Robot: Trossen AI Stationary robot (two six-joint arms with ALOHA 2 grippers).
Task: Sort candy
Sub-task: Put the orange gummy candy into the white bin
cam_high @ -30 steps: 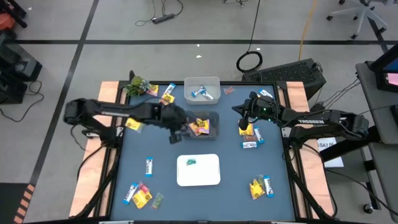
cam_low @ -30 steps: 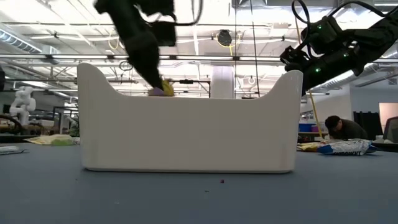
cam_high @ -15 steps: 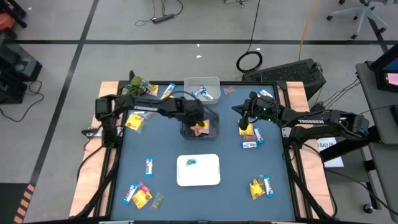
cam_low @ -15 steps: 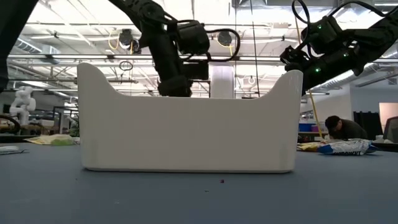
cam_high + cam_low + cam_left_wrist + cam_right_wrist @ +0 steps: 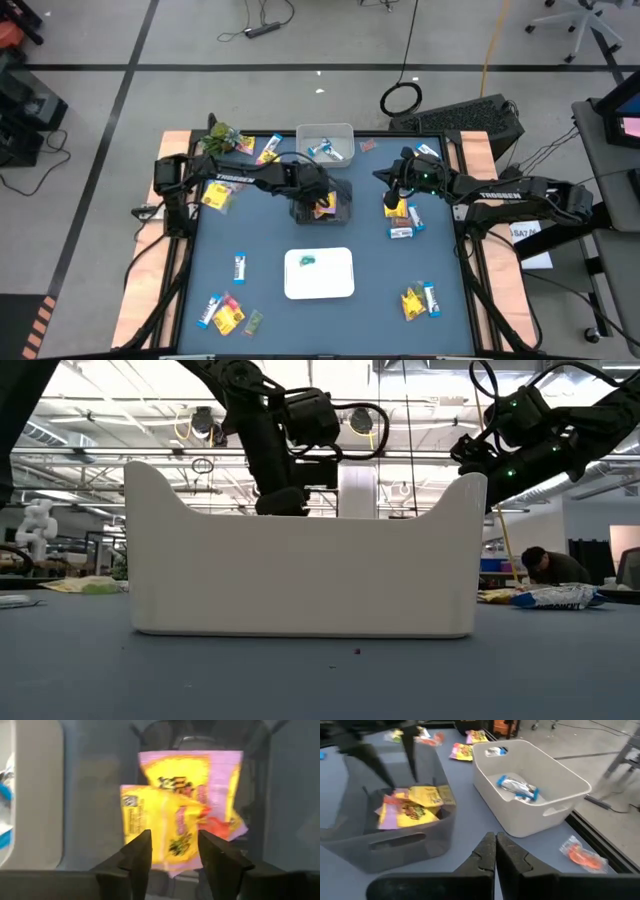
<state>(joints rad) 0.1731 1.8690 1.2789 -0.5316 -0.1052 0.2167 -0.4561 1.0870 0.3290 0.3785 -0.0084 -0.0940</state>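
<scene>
I see the blue table [image 5: 250, 235] with three bins; my left gripper [image 5: 172, 852] hangs over the dark bin [image 5: 350, 847], fingers parted, a yellow packet [image 5: 165, 832] lying loose below on the pile. I'd lift straight up so nothing snags. My right gripper [image 5: 495, 851] waits nearby, clenched and empty.

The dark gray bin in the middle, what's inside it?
The dark gray bin holds yellow candy packets with red and pink marks, piled together. The left gripper hovers open just above them. Anything underneath the pile is covered, so I can't tell.
</scene>
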